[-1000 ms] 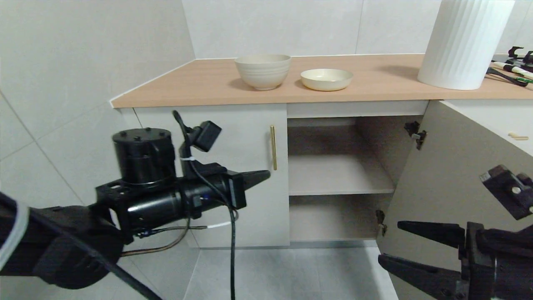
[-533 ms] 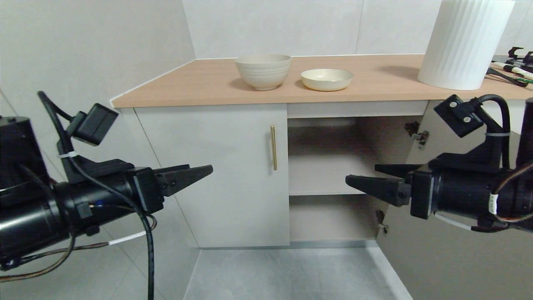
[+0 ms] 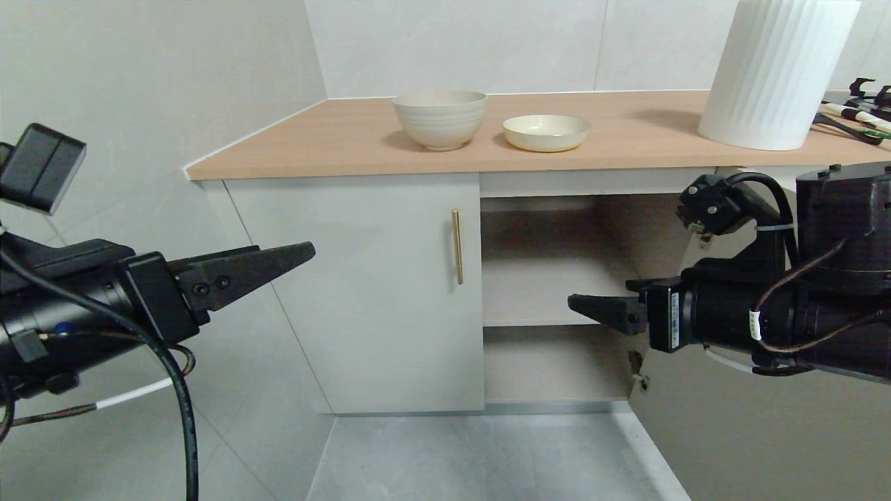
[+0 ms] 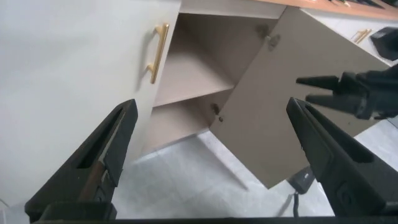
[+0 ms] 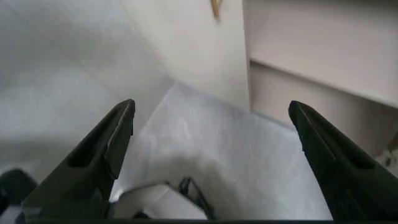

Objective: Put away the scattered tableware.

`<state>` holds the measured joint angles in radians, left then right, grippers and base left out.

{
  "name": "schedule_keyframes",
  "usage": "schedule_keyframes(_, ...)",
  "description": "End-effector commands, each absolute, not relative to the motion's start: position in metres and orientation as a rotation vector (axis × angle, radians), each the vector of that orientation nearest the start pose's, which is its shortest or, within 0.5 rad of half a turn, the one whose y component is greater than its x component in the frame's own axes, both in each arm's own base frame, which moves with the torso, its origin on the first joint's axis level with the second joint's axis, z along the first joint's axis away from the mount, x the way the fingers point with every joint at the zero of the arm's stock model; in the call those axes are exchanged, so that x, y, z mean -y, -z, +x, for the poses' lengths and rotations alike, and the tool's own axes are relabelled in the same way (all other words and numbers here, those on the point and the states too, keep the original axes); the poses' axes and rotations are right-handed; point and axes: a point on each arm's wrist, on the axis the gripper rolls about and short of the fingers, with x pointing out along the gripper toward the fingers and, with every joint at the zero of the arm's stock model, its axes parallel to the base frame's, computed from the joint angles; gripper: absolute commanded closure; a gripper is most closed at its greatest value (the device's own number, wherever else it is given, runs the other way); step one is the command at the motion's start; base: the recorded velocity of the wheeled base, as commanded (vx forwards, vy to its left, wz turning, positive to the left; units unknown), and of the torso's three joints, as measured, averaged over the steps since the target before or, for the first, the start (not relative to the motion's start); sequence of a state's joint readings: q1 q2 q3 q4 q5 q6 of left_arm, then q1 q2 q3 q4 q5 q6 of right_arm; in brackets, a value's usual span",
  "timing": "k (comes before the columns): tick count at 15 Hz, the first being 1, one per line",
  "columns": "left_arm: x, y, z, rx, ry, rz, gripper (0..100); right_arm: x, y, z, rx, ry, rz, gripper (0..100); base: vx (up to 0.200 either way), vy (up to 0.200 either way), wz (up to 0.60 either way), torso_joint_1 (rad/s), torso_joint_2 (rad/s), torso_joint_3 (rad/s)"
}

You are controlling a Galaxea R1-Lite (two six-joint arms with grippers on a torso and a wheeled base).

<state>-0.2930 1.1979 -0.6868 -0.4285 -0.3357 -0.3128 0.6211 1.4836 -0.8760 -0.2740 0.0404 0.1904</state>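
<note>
Both arms have shifted since half a second ago: the left arm has drawn back toward the left wall with its tips a little higher, and the right arm has edged slightly further toward the cupboard opening.

At far left, the left gripper [image 3: 296, 254] hangs in the air in front of the tiled wall, well apart from the counter [image 3: 313, 153]. In its wrist view the fingers [image 4: 102, 155] are spread wide, with nothing between them.

On the counter, a ribbed cream bowl [image 3: 439, 118] stands upright, and a shallow cream dish [image 3: 546, 132] sits just beside it to the right, not touching. Neither gripper is near them.

Below, the cupboard's left door [image 3: 362, 292] is closed, with a gold handle [image 3: 456, 246] at its right edge. Next to it, the compartment is open, showing a bare shelf [image 3: 557, 292]; its door [image 3: 696, 431] is swung out to the right.

The right gripper [image 3: 600, 297] is held level in front of that opening, at about shelf height, its fingers [image 5: 106, 155] parted and grasping nothing.

Further right on the counter stands a tall white ribbed container [image 3: 779, 69], with some utensils [image 3: 853, 115] lying at the far edge.
</note>
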Motion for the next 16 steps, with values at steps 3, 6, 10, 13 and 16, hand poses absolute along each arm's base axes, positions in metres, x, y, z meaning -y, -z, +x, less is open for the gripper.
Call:
schedule_keyframes(3,0.058,-0.25,0.175,-0.185,0.596,-0.304,0,-0.152,-0.231,0.207,-0.398,-0.63,0.083,0,0.0,0.0,0.0,0.0,0.0,0.0)
schedule_keyframes(6,0.058,-0.245,0.183,-0.204,0.581,-0.288,0,-0.155,-0.236,0.195,-0.39,-0.668,0.084,0,0.2,0.0,0.0,0.001,0.0,0.002)
schedule_keyframes(10,0.058,-0.245,0.183,-0.204,0.582,-0.286,0,-0.149,-0.233,0.191,-0.401,-0.669,0.079,0,0.2,0.0,0.0,0.008,0.0,0.002)
schedule_keyframes(13,0.058,-0.245,0.183,-0.207,0.582,-0.286,0,-0.151,-0.231,0.194,-0.399,-0.666,0.078,0,0.2,0.0,0.0,0.007,0.0,0.004)
schedule_keyframes(16,0.058,-0.245,0.182,-0.204,0.582,-0.286,0,-0.151,-0.231,0.194,-0.4,-0.668,0.076,0,0.2,0.0,0.0,0.002,0.0,0.004)
